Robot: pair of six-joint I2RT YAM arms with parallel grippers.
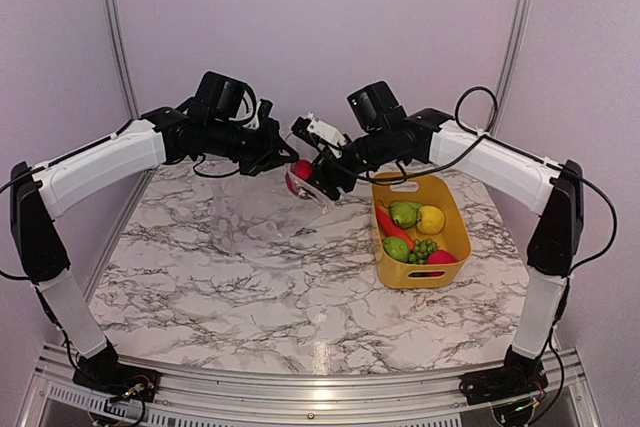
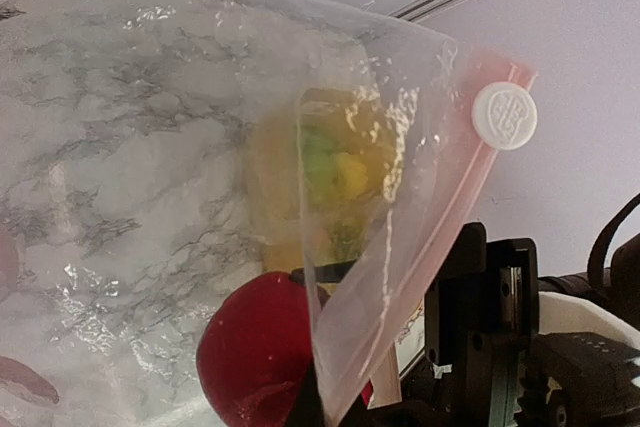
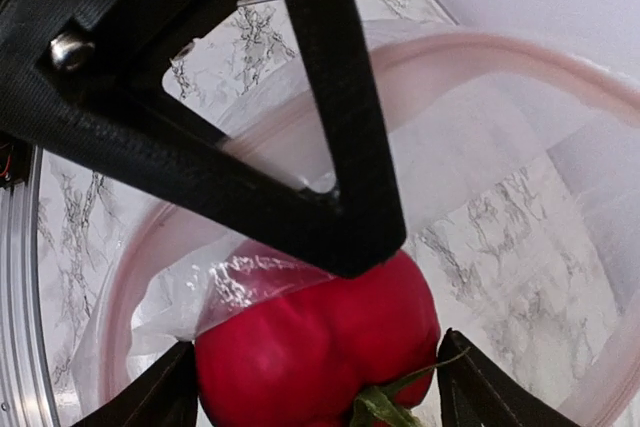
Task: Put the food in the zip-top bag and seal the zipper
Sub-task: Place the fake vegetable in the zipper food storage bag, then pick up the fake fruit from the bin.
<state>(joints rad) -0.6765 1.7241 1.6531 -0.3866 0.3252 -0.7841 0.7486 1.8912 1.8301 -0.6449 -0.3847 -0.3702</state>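
The zip-top bag (image 2: 170, 147) hangs clear and crinkly above the table, its pink zipper (image 2: 440, 237) carrying a white slider (image 2: 504, 115). My left gripper (image 1: 283, 157) is shut on the bag's mouth edge at the bottom of the left wrist view (image 2: 330, 409). A red pepper (image 3: 320, 347) with a green stem sits in the bag's mouth. The right gripper (image 3: 315, 377) has a fingertip (image 3: 165, 392) against each side of it. From above, the pepper (image 1: 301, 169) shows between the two grippers, with the right gripper (image 1: 320, 175) beside it. More food lies in the yellow basket.
The yellow basket (image 1: 456, 215) stands on the marble table at the right. It holds a green apple (image 1: 405, 213), a lemon (image 1: 431, 219), grapes (image 1: 425, 247) and a red apple (image 1: 441, 258). Metal frame posts rise at the back corners.
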